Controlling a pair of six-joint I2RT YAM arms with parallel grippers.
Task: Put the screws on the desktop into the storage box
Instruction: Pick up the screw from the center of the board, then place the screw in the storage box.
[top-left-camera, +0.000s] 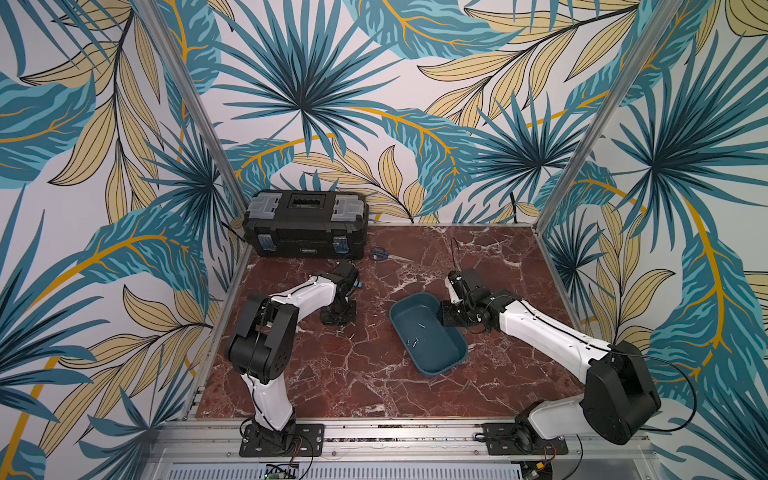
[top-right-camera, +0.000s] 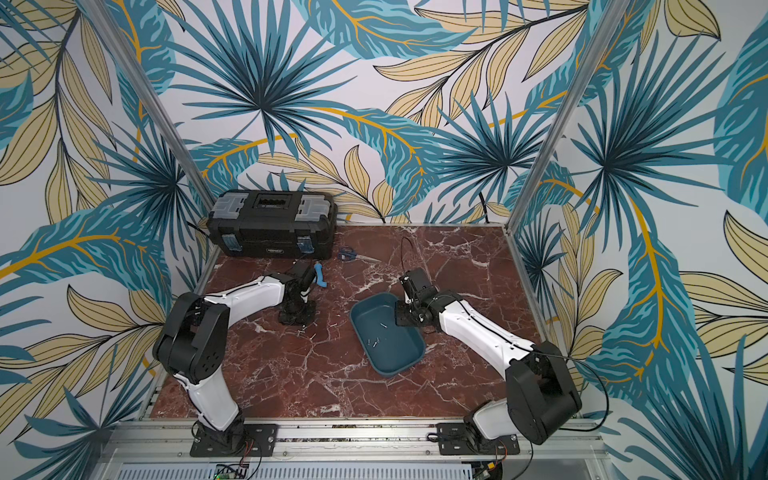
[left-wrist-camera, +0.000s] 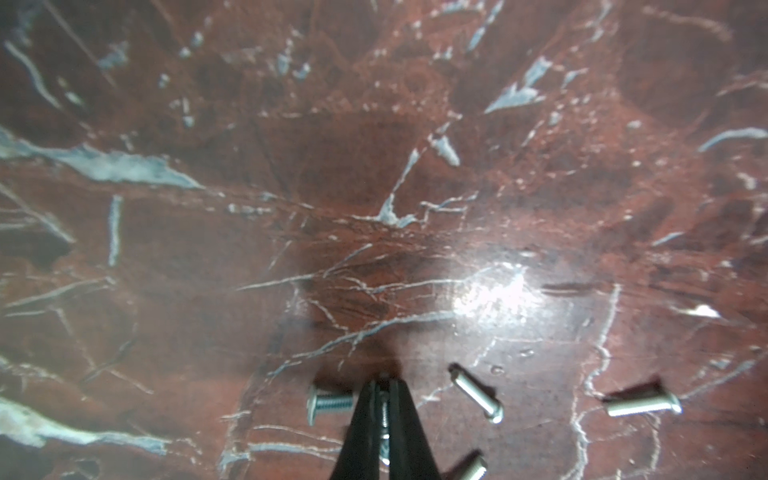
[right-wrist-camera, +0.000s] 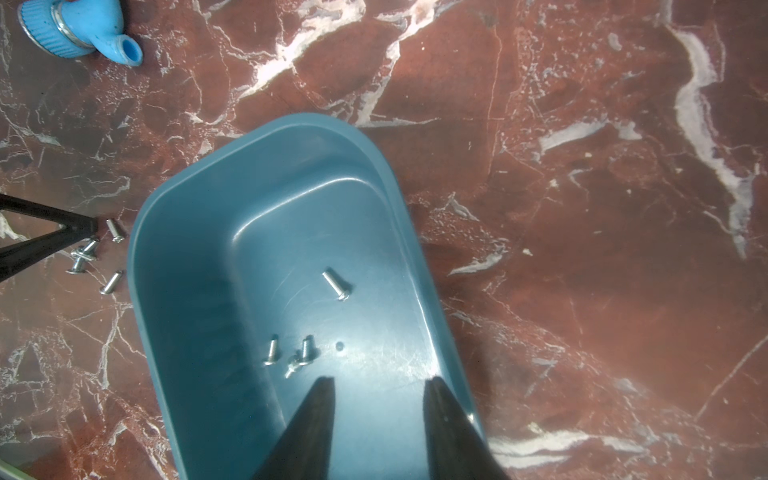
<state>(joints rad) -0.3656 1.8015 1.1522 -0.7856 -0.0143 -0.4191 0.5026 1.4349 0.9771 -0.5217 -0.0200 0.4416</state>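
Left wrist view: pinching one screw (left-wrist-camera: 384, 409) tight in the left gripper (left-wrist-camera: 384, 395), down on the desktop (left-wrist-camera: 374, 166) beside the box (right-wrist-camera: 178, 232). Holding nothing in the half-open right gripper (right-wrist-camera: 380, 382) above the box. Next, likely: lift, carry over the box, drop.

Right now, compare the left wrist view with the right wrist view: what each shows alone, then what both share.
Left wrist only: a pinched screw in the shut left gripper. Right wrist only: the storage box holding screws, the blue pipe fitting, the open right gripper. Both: loose screws on the desktop, and the left gripper.
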